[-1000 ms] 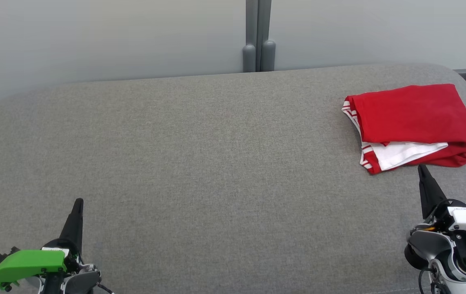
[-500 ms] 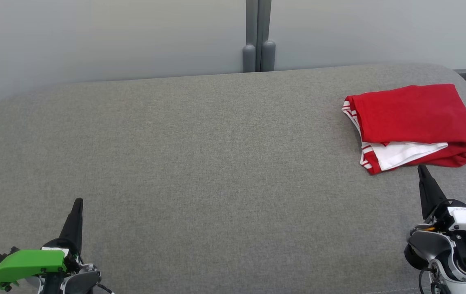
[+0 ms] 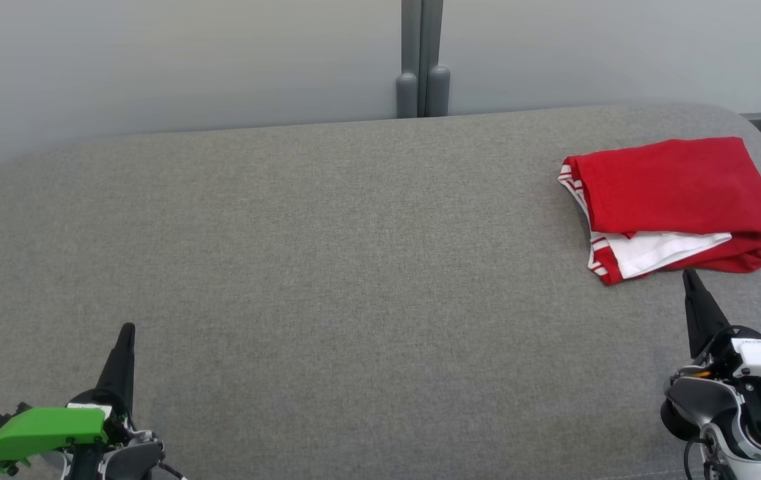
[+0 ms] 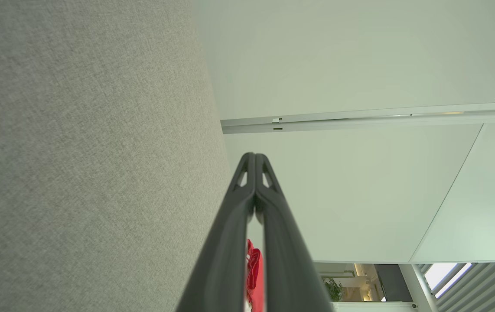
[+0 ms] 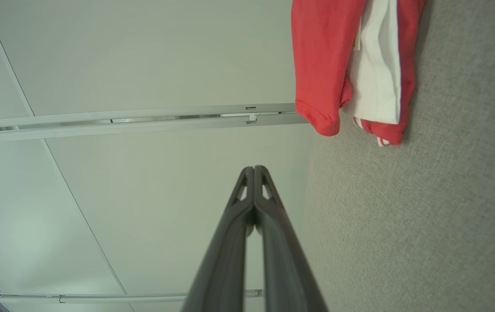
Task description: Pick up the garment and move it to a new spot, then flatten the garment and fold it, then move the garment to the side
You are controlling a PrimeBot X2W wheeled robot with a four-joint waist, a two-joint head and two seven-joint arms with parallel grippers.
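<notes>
Locate the folded red fabric garment with white, red-striped trim at the right end of the grey fabric-covered desk, near the far right corner and close to the right edge. Note that the right gripper is clenched, its two dark fingers pressed together on nothing, with its tip just beside the garment's near edge. The left gripper is likewise clenched and empty, near the desk's near left corner, well apart from the garment.
</notes>
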